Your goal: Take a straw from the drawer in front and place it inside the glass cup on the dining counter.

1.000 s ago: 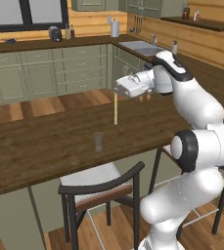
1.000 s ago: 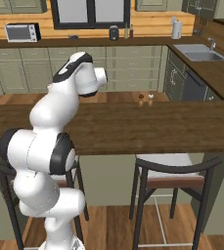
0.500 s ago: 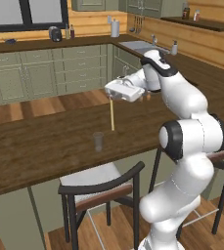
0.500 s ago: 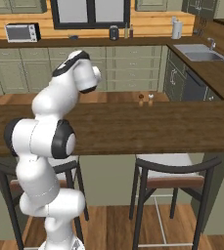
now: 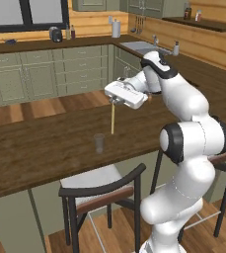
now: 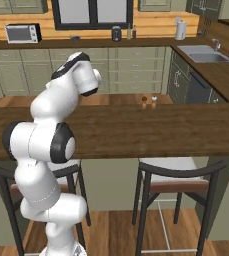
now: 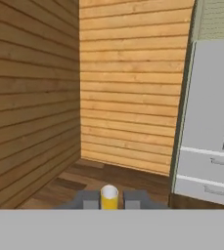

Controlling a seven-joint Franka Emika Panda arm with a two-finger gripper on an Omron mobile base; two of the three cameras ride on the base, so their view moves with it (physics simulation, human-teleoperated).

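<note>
- While its white arm reaches left across the middle of the left base view, the robot's two-finger gripper [image 5: 113, 100] sits clamped on the top end of a thin, straight pale-yellow straw [image 5: 112, 120].
- Hanging upright from the closed fingers, the straw has its lower end above the long dark-brown wood-grain dining counter [image 5: 40, 148], just right of and above a small clear glass cup [image 5: 99, 143].
- That glass cup stands upright on the counter, left of centre in the frame, and the straw is outside it.
- Seen from the hand view, the straw's round yellow end [image 7: 109, 197] is pinched between the two dark fingertips [image 7: 90, 200] at bottom centre, with honey-coloured wood-plank walls [image 7: 128, 83] behind and a grey fridge with drawers [image 7: 211, 127] on the right.
- At the lower left of the left base view, a dark-framed chair with a pale seat [image 5: 92, 185] is tucked against the counter.
- From the right base view, two small shakers [image 6: 149, 102] stand on the counter right of centre, and a steel sink [image 6: 202, 54] sits on the far counter at upper right.
</note>
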